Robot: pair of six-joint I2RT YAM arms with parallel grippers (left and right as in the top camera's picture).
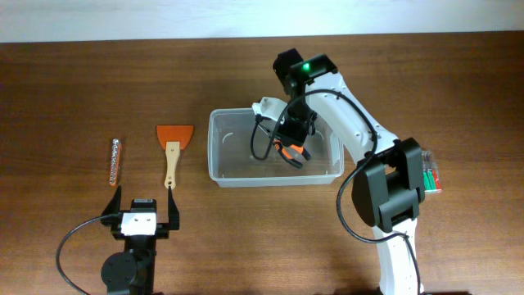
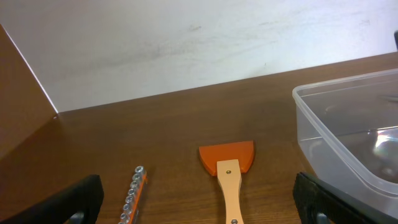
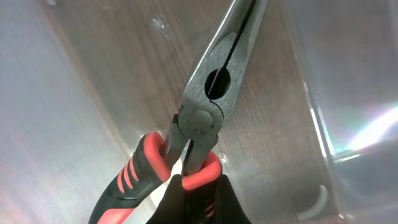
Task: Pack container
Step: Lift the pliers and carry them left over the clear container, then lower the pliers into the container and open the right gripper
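bit strip [image 1: 115, 161], scraper [image 1: 173, 152] left of container [image 1: 274, 179] | pliers [image 3: 208, 99] in container, perhaps touching floor

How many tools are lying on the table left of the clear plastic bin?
2: the orange-bladed, wooden-handled scraper nearest the clear bin, and the orange strip of silver bits farther left. None looks hidden there.

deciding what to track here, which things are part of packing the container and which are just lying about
In the job: container; pliers, held in it by the shut right gripper.
Lying about, untouched, maybe packed later: orange scraper; bit strip; green pack.
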